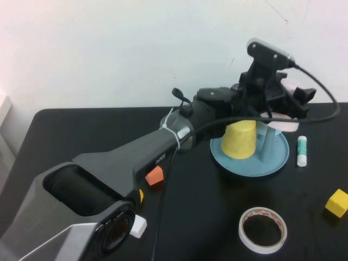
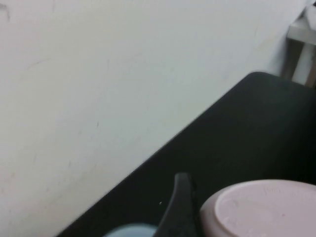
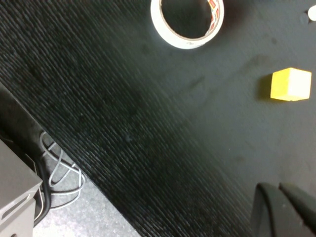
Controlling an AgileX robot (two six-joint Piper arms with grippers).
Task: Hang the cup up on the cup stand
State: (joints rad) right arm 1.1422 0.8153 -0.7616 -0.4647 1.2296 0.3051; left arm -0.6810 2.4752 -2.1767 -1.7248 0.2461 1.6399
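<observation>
The pale pink cup is held in my left gripper, just above the far right side of the cup stand. In the left wrist view the cup's flat bottom faces the camera, with one dark finger against its side. The stand is a round teal dish with a blue-grey peg showing. A yellow cup sits upside down on it. My right gripper is shut and empty, well above the black table; it does not show in the high view.
A tape roll lies in front of the stand and also shows in the right wrist view. A yellow block and a glue stick lie to the right. Orange and white blocks lie beside my left arm.
</observation>
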